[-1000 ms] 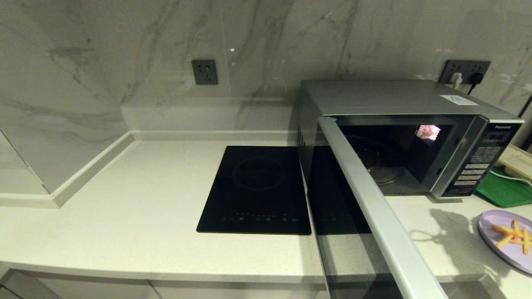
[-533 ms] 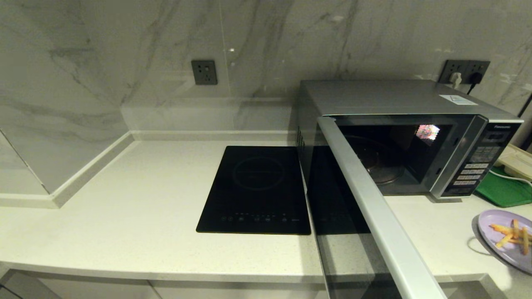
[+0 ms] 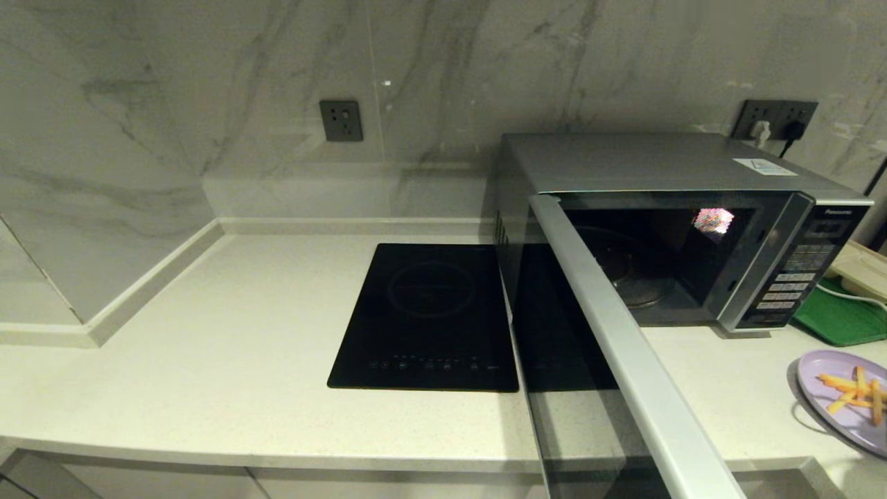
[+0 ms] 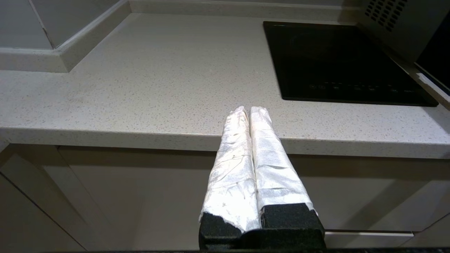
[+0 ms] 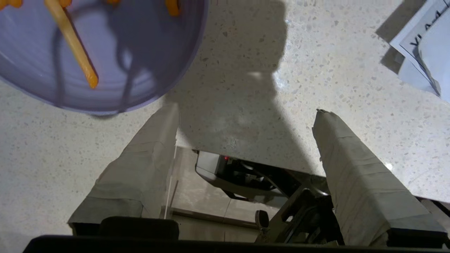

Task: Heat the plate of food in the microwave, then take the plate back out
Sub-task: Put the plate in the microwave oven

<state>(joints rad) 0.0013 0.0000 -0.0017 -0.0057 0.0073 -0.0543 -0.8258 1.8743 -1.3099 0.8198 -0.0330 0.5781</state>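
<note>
Lilac plate of food [image 5: 98, 52] (one): right tool [image 5: 246, 117] spread beside; left tool [image 4: 250, 111] clenched.

Left gripper [image 4: 249, 109] jaws pressed together, right gripper [image 5: 246, 112] jaws spread wide

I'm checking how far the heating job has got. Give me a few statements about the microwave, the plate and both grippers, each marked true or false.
1. The microwave has its door swung open. True.
2. The plate of food sits inside the microwave. False: it rests on the counter to the right of the microwave, whose cavity holds no plate.
3. The right gripper is open above the counter's edge, beside the plate. True.
4. The left gripper is open around the door handle. False: its fingers are pressed together, holding nothing, at the counter's front edge, left of the induction hob.
5. The fries lie on the green tray. False: they lie on the lilac plate.
</note>
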